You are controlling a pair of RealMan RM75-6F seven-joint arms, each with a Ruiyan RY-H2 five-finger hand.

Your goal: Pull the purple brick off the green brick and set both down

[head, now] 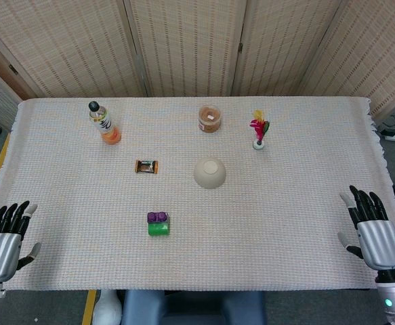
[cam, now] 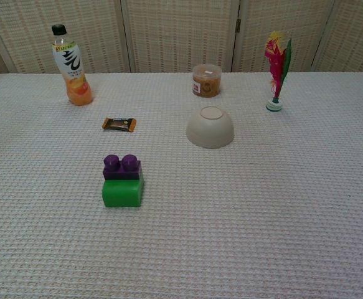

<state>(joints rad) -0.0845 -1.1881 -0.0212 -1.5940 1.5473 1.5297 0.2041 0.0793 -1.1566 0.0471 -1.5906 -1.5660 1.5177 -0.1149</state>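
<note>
The purple brick (cam: 121, 167) is sitting joined to the green brick (cam: 122, 192) (seemingly on top), well apart from the left hand (head: 5, 237) and right hand (head: 372, 227), both held spread and empty above the surface (head: 285, 203) edges.

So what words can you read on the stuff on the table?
Bottle: there is printing on its label, but it is too blurred to read.
Jar: it has a small red and white label, too small to read.
Snack bar: the wrapper has markings, too small to read.
Purple brick, green brick, bowl: no writing shows.
</note>
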